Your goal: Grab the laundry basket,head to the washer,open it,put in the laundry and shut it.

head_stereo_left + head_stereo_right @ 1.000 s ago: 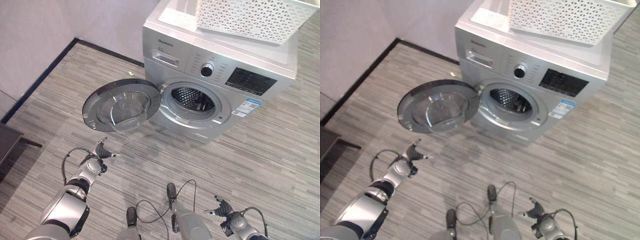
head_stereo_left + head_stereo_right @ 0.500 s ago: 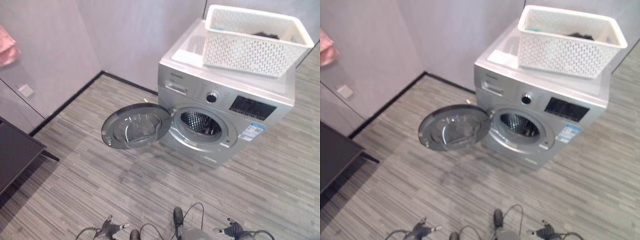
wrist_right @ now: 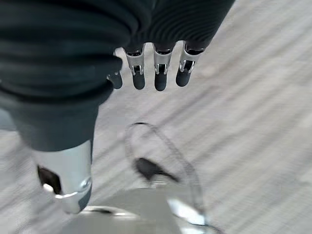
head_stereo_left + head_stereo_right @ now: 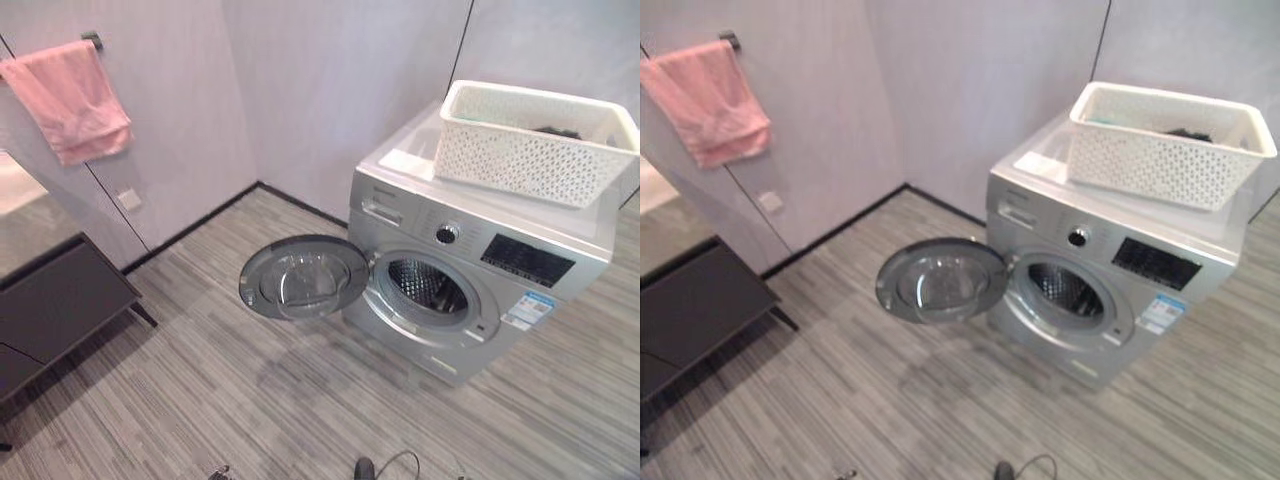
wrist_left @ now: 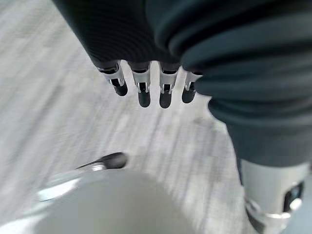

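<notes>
Grey wood-grain plank flooring [image 4: 200,400] ran out to pale grey walls, and both hands hung low above it. Seen from its own wrist camera, the left hand [image 5: 146,90] had its silver dark-tipped fingers [image 5: 144,97] hanging loosely in a row over the planks, relaxed and holding nothing. The right hand [image 3: 151,73] looked the same in its wrist view: fingers [image 3: 160,80] slack, apart from the floor, nothing between them.

Well ahead of both hands stood the silver front-loading washing machine [image 4: 470,290], set against the wall. Its round glass-centred door [image 4: 303,277] was swung fully open toward the left hand's side, leaving the dark drum opening [image 4: 428,287] exposed. A black control knob [image 4: 446,234] and a dark display panel [image 4: 527,261] sat on the front above the opening.

On top of the machine, beyond both hands, rested the white perforated plastic laundry basket [image 4: 535,150], with a dark piece of laundry [image 4: 560,131] showing inside near its far rim.

Far off on the left hand's side, a pink towel [image 4: 70,98] hung from a wall bar, and below it stood a low dark cabinet [image 4: 55,305].
</notes>
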{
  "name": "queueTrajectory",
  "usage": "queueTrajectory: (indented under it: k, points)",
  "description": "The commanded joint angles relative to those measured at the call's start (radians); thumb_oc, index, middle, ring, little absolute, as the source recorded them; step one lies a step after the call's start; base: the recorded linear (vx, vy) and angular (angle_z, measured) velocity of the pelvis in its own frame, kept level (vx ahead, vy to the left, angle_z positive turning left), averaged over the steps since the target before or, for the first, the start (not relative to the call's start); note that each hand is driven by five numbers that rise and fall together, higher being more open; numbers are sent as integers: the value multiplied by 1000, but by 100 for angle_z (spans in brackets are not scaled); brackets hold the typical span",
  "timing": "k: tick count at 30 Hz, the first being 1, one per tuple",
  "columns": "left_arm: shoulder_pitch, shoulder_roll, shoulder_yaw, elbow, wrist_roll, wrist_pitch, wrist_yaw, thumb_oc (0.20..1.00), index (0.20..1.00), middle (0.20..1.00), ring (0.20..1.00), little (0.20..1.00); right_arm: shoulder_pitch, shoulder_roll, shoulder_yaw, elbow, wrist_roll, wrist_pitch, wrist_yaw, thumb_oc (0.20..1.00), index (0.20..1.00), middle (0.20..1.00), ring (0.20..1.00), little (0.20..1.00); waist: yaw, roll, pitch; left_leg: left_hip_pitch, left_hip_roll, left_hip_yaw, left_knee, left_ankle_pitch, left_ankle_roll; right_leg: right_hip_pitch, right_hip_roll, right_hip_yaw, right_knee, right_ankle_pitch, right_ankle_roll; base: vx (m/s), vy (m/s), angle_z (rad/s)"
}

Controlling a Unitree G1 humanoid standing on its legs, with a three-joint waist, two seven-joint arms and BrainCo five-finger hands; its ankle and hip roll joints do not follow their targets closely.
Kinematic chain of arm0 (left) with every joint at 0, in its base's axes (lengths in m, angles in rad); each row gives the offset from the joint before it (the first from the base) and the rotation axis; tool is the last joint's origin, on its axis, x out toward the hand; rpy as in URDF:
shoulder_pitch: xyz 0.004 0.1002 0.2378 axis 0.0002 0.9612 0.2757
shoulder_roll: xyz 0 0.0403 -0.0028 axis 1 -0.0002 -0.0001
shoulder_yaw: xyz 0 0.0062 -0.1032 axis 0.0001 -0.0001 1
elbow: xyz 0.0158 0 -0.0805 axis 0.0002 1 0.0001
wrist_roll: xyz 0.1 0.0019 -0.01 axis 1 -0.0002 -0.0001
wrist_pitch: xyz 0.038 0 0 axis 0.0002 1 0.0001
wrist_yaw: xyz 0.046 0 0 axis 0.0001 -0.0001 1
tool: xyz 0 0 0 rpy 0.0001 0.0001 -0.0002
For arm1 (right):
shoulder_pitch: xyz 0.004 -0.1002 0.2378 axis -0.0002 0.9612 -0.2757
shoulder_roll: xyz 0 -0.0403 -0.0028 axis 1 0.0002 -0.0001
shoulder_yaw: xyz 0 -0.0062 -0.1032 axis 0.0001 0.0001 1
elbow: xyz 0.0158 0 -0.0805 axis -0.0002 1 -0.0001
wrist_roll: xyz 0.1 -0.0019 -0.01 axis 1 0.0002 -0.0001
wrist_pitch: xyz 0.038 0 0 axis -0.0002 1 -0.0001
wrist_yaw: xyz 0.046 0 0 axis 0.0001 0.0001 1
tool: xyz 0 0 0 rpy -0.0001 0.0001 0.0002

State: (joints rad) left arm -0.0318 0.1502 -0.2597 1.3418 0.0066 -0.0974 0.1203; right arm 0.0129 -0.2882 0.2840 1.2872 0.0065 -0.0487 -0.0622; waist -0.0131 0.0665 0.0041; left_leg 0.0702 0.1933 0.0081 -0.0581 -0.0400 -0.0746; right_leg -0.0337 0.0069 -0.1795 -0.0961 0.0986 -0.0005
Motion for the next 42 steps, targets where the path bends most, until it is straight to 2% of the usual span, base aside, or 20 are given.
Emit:
queueTrajectory:
  k: [1,4,7,8,10,12,14,16,18,20,21,26,30,31,32,34,35,36,38,42]
  points:
    - [-39,36,-3,28,18,-17,3,1000,1000,1000,1000,1000,-40,27,-5,59,20,-8,-3,1000,1000,1000,1000,1000,-19,-87,38,73,-58,9,17,39,-15,62,-55,56,36,-109,43,19,-82,4]
    - [-35,40,6,33,14,-15,-1,1000,1000,1000,1000,1000,-37,29,0,58,22,-9,0,1000,1000,1000,1000,1000,-18,-90,42,63,-51,-5,39,50,-19,60,-40,62,38,-120,31,28,-100,3]
    - [-22,49,28,49,6,-11,-5,1000,1000,1000,1000,1000,-31,30,8,61,18,-11,5,1000,1000,1000,1000,1000,-10,-101,55,15,-41,-29,148,84,-31,72,-17,74,33,-135,9,16,-140,8]
    - [-20,58,37,53,2,-6,-8,1000,1000,1000,1000,1000,-34,28,15,55,16,-11,9,1000,1000,1000,1000,1000,0,-117,84,-50,-55,-66,273,133,-31,81,-10,80,34,-141,-5,-50,-140,-3]
    - [-22,68,47,54,-6,-5,-7,1000,1000,1000,1000,1000,-40,23,23,42,16,-15,9,1000,1000,1000,1000,1000,10,-144,114,-158,-78,-107,450,178,-23,86,-11,82,35,-138,-18,-35,-175,21]
    - [-22,69,45,56,-8,-4,-4,1000,1000,1000,1000,1000,-41,20,27,34,19,-15,6,1000,1000,1000,1000,1000,12,-153,125,-211,-80,-83,483,158,-10,99,-13,72,25,-144,-18,84,-72,20]
    - [-23,65,43,58,-8,-7,-4,1000,1000,1000,1000,1000,-43,10,25,28,24,-14,4,1000,1000,1000,1000,1000,12,-163,123,-256,-109,3,356,41,16,112,-36,57,14,-151,-1,155,26,3]
    - [-23,65,38,58,-5,-10,-5,1000,1000,1000,1000,1000,-45,8,23,27,28,-15,4,1000,1000,1000,1000,1000,15,-163,119,-265,-120,34,288,34,23,117,-39,55,11,-156,5,135,97,28]
    - [-22,67,26,48,-2,-16,-1,1000,1000,1000,1000,1000,-48,8,21,20,40,-19,-5,1000,1000,1000,1000,1000,26,-147,114,-324,-156,90,179,87,25,130,-25,62,9,-176,13,192,181,24]
    - [-28,68,24,43,-7,-18,1,1000,1000,1000,1000,1000,-54,9,21,18,44,-20,-7,1000,1000,1000,1000,1000,32,-143,115,-350,-166,87,176,102,22,134,-21,70,9,-181,15,146,144,25]
    - [-20,66,29,46,-7,-17,2,1000,1000,1000,1000,1000,-52,16,22,19,36,-20,-6,1000,1000,1000,1000,1000,36,-136,106,-310,-173,74,142,90,37,156,-21,86,11,-194,25,166,137,-26]
    - [-20,66,29,46,-7,-17,2,1000,1000,1000,1000,1000,-52,15,22,19,36,-20,-6,1000,1000,1000,1000,1000,35,-135,103,-313,-172,73,142,92,37,153,-20,85,12,-193,25,51,43,-35]
    - [-20,76,33,45,-6,-17,0,1000,1000,1000,1000,1000,-45,26,16,20,29,-18,0,1000,1000,1000,1000,1000,39,-144,91,-305,-208,58,173,53,72,167,-52,100,53,-208,38,164,148,-1]
    - [-21,80,37,45,-8,-17,0,1000,1000,1000,1000,1000,-46,27,12,21,28,-17,4,1000,1000,1000,1000,1000,40,-146,88,-292,-213,66,172,43,83,163,-60,110,82,-214,43,257,296,0]
    - [-26,94,44,43,-9,-15,-1,1000,1000,1000,1000,1000,-54,30,12,27,19,-14,9,1000,1000,1000,1000,1000,44,-143,83,-262,-228,71,158,20,110,129,-73,118,191,-223,62,261,363,0]
    - [-44,119,36,31,1,-12,-2,1000,1000,1000,1000,1000,-68,23,0,28,22,-6,15,1000,1000,1000,1000,1000,19,-130,108,-205,-246,56,145,-6,152,-1,-77,150,476,-158,99,210,350,-37]
    - [-51,124,28,29,8,-11,-4,1000,1000,1000,1000,1000,-65,20,-20,34,36,-4,12,1000,1000,1000,1000,1000,7,-117,117,-178,-248,44,145,-22,166,-56,-91,157,551,-127,99,282,148,-59]
    - [-51,128,26,28,22,-14,-5,1000,1000,1000,1000,1000,-45,9,-50,50,45,1,9,1000,1000,1000,1000,1000,-1,-102,120,-142,-236,26,133,-41,162,-81,-140,133,459,-150,85,238,37,-24]
    - [-51,127,27,30,28,-16,-7,1000,1000,1000,1000,1000,-39,4,-61,59,41,4,11,1000,1000,1000,1000,1000,-3,-97,116,-133,-228,19,128,-48,157,-86,-160,131,408,-141,87,168,-59,74]
    - [-54,116,19,40,45,-19,-8,1000,1000,1000,1000,1000,-34,-10,-97,84,34,21,12,1000,1000,1000,1000,1000,-22,-109,127,-83,-244,-4,137,-93,145,-127,-231,184,167,-18,129,198,-118,20]
